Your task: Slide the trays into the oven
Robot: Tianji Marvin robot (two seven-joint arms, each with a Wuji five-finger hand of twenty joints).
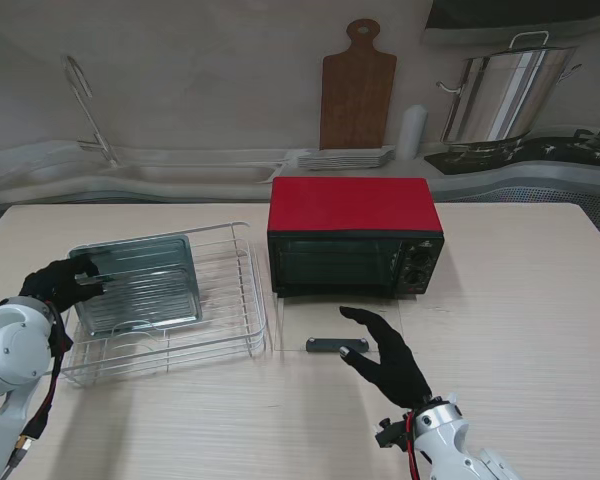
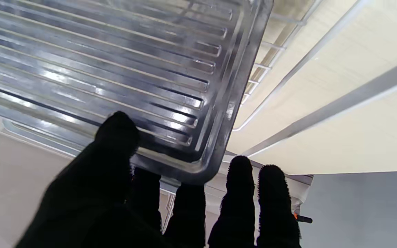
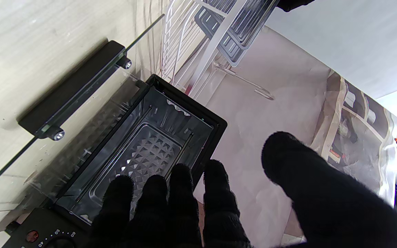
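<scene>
Right hand: our right hand (image 1: 388, 357) hovers nearest to us, fingers spread and holding nothing, just beside the door handle (image 1: 336, 345).
Oven door: the glass door (image 1: 310, 325) lies folded down flat in front of the oven, so the opening step looks done.
Left hand: our left hand (image 1: 62, 284) is clamped on the left corner of the tray (image 1: 140, 282); the left wrist view shows the thumb (image 2: 115, 137) on the ribbed face and the other fingers under the rim.
Tray: it sits in the wire rack (image 1: 242, 300), left of the oven and well apart from its mouth; whether it is lifted clear of the wires we cannot tell.
Oven: the red oven (image 1: 355, 235) stands farther off; the right wrist view shows its cavity (image 3: 140, 155) with a patterned floor and no tray on the rails.
Progress: we judge it early, with no tray inserted yet; lifting, carrying across and sliding in remain.
Other trays: we make out a second one in the rack, behind the gripped one.
</scene>
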